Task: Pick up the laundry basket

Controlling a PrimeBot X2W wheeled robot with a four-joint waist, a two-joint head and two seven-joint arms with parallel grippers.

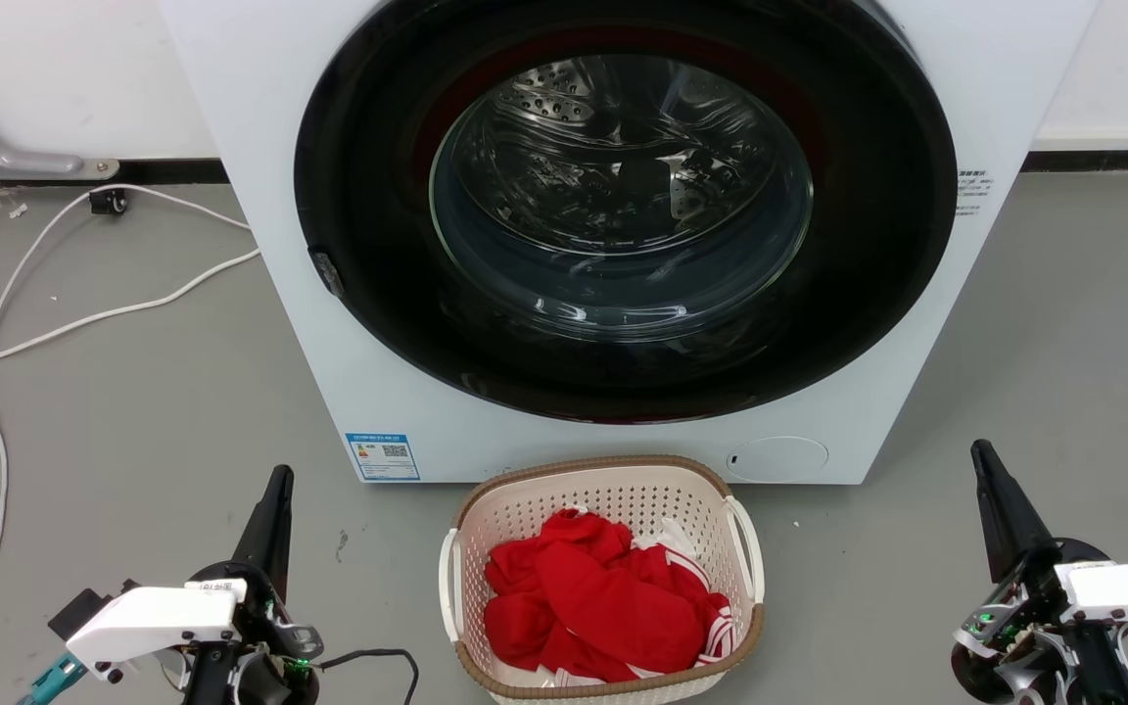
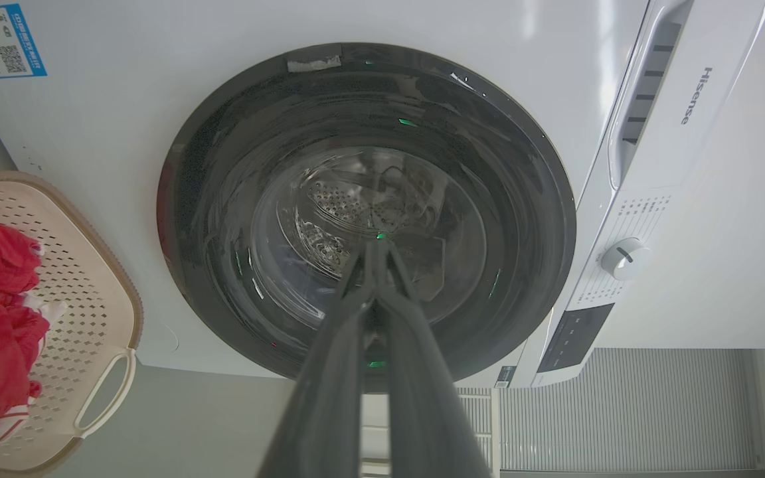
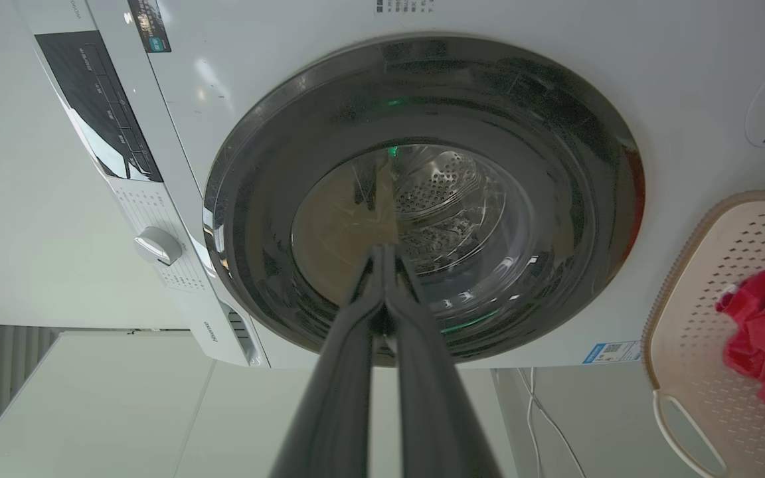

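The cream perforated laundry basket (image 1: 623, 490) with a brown woven-look rim stands on the floor in front of the washing machine, holding red clothes (image 1: 603, 597). White handles sit on its left and right sides. It also shows at the left edge of the left wrist view as the basket (image 2: 84, 299) and at the right edge of the right wrist view as the basket (image 3: 701, 299). My left gripper (image 1: 280, 477) is shut and empty, well left of the basket. My right gripper (image 1: 981, 450) is shut and empty, well right of it. Both point up toward the machine.
A white washing machine (image 1: 329, 323) with a closed round glass door (image 1: 623, 196) stands right behind the basket. White cables (image 1: 84, 318) trail over the grey floor at the left. Bare floor lies between each gripper and the basket.
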